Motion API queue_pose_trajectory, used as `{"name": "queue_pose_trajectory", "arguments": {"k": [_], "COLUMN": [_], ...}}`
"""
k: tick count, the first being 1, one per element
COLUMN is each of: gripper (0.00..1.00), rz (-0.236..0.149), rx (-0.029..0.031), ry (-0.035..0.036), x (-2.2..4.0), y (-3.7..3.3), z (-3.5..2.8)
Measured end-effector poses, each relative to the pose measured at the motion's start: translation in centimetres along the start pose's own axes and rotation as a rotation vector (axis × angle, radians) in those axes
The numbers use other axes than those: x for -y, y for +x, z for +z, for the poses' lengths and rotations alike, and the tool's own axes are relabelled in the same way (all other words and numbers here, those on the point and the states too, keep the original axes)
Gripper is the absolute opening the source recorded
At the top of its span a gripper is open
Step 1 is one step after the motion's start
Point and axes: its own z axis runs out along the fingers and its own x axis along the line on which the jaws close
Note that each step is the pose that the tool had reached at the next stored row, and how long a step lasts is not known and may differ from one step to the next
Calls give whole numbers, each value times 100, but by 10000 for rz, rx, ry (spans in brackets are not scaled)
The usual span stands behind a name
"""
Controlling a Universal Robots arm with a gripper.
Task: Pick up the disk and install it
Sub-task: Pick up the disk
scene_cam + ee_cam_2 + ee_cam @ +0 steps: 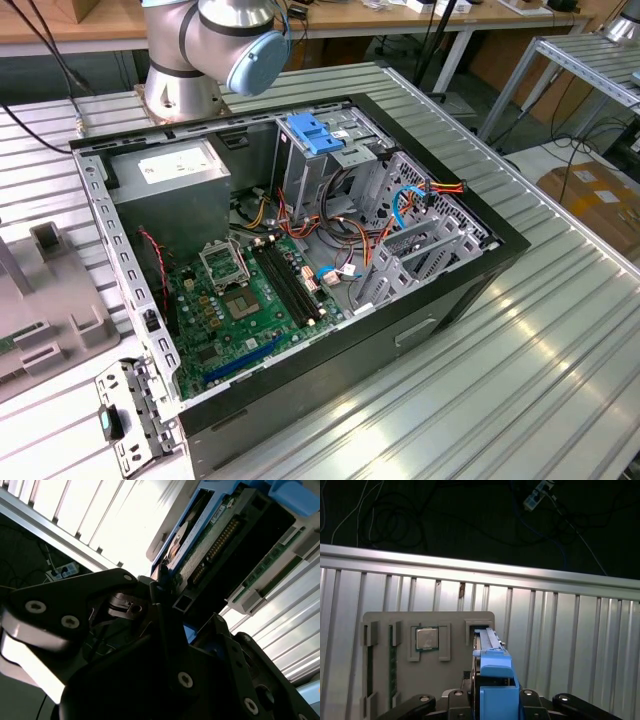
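Task's thing: the disk (494,664) stands on edge directly between the jaws of the gripper (497,700), blue side rail nearest the gripper's body.
Long axis: it runs in line with the gripper's reach, from between the jaws outward past the fingertips. The thin dimension lies across the jaws.
Grip: the gripper is closed on the disk. In the second wrist view the black fingers (161,592) bear on the railed edge, and the green circuit-board side faces the camera.
Far end: it meets a slot in the grey fixture plate (385,622). Whether it rests in that slot or has cleared it cannot be told.
Neighbour: a processor chip (426,639) sits in a pocket of the plate, just beside the disk's slot and beyond the fingertips.
Support: the slatted table (570,645) lies beneath the plate.
Destination, judged: the open computer case (470,280) lies on the table with its light-blue latch bracket (312,132) above the drive cage. The installing is not yet done.
Arm: only one arm is present. Its base (185,60) stands at the case's far side in the exterior view.
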Motion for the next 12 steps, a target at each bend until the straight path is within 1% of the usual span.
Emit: {"name": "queue_pose_trajectory", "arguments": {"k": [7,9,12], "gripper": [37,37,37], "rz": [0,0,-1], "rx": [6,9,12], "ry": [-1,0,0], "x": [-4,-6,-7], "y": [-4,-7,-9], "z": [-81,-125,-158]}}
